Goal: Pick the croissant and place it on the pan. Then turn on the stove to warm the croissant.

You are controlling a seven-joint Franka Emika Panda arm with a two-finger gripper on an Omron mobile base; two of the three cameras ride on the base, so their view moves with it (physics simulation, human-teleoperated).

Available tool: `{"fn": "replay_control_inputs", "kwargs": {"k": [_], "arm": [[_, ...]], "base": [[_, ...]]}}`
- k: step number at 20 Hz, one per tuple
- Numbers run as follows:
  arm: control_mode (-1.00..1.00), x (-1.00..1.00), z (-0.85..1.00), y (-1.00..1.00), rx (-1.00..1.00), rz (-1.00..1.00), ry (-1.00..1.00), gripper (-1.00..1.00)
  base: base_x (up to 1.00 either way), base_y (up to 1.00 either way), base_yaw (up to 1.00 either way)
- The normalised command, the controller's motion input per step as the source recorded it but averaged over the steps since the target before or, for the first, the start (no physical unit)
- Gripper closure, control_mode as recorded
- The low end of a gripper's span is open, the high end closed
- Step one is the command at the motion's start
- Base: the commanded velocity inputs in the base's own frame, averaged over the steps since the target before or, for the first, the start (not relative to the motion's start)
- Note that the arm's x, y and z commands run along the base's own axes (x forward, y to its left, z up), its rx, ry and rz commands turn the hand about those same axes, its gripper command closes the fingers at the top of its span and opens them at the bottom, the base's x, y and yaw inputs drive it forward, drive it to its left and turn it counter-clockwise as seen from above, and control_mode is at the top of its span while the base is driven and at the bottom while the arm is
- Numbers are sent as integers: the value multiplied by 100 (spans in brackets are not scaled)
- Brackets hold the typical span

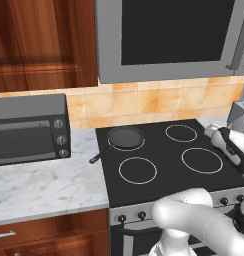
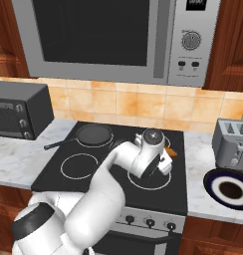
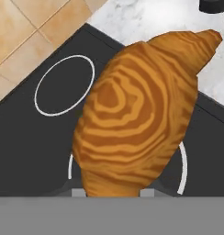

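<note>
Marble table [image 1: 39, 182] and tan tiles frame the stove [image 2: 113, 184], our landmark. We see the croissant [image 3: 137, 119], orange-brown with darker swirled bands, oblong and pointed at one end, clamped in the hand [image 2: 166, 158] and held above the stove's right side, over its front right burner ring. We find the pan [image 1: 126, 137], round and black, on the stove's rear left ring, its thin handle reaching past the stove's left edge over the table. Right of the stove stand a toaster [image 2: 232, 143] and a dark plate [image 2: 228, 188].
</note>
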Motion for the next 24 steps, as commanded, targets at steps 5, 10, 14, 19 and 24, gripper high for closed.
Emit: {"fn": "replay_control_inputs", "kwargs": {"k": [5, 10, 14, 19, 24], "arm": [[-100, 0, 22, 71, -29, 48, -12, 100], [-100, 0, 33, 87, -32, 39, -8, 100], [-100, 0, 38, 77, -31, 34, 0, 100], [-100, 0, 12, 47, -18, 26, 1, 100], [-100, 0, 10, 42, -12, 25, 0, 100]], "base": [[0, 0, 0], [0, 0, 0], [0, 0, 0], [0, 0, 0], [0, 0, 0]]}}
